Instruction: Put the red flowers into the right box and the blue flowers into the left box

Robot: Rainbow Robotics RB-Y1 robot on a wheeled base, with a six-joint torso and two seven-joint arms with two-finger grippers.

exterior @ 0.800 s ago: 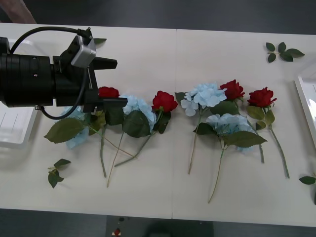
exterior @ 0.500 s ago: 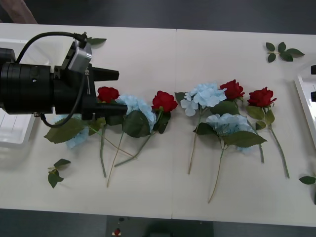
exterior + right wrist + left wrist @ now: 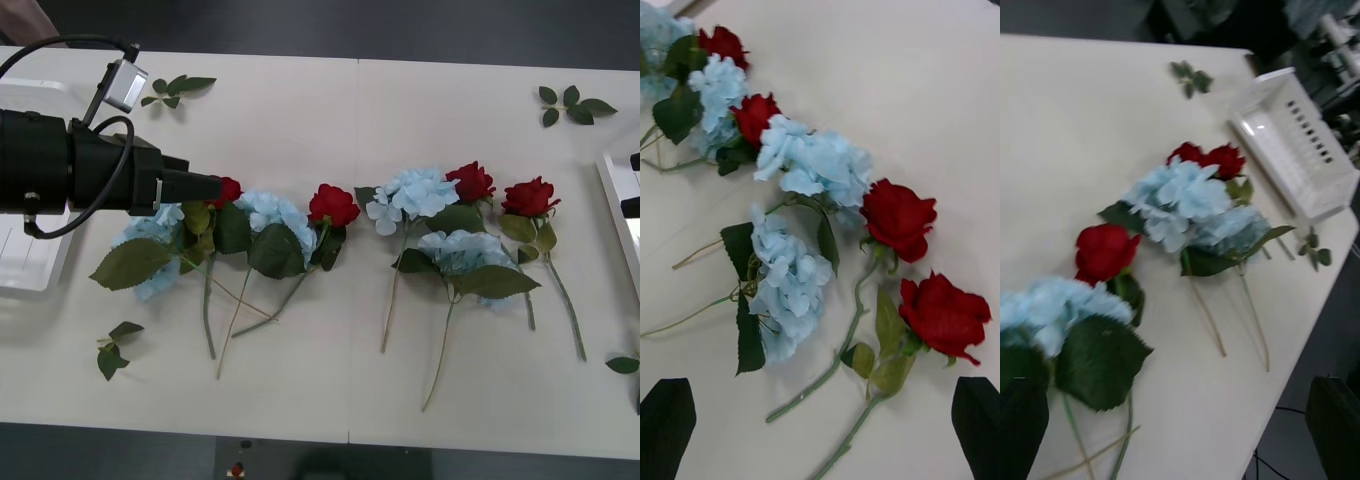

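Front view: left end effector [image 3: 205,188] pulled back leftward and rolled — fingers spread, empty, tip by leftmost of the red flowers [image 3: 226,188]; no grasp yet.

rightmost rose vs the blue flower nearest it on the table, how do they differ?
Rightmost rose is deep red, a small tight bloom; the blue flower is pale blue, a broader fluffy cluster. The rose's head lies farther from the robot, the blue flower's nearer. Both lie flat on the table, stems pointing toward the robot, ungripped.
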